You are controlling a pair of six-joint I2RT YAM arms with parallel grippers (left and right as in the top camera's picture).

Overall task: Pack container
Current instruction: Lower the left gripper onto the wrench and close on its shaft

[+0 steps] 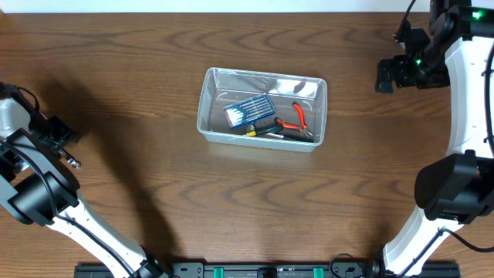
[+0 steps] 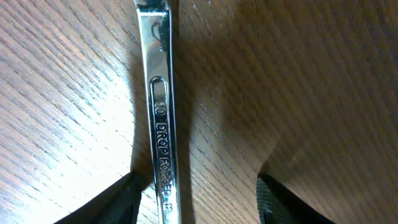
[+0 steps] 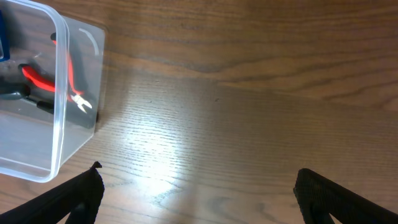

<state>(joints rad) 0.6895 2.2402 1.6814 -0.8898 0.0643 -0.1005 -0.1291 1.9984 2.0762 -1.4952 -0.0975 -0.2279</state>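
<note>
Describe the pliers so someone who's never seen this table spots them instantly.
Find the clear plastic container in the middle of the wooden table. Toward its right end in the overhead view, beside the blue bit case, lie the pliers: the only tool with red handles.

My left arm (image 1: 85, 224): curved white shell, bulky black joints (image 1: 31, 197).
My right arm (image 1: 471, 85): same white shell, small green light (image 1: 419, 60), thin black cable (image 1: 406, 17).
My left hand (image 1: 62, 139), my right hand (image 1: 388, 76): matte black.
My fingers (image 3: 78, 198): dark, wedge-shaped, plain.
</note>
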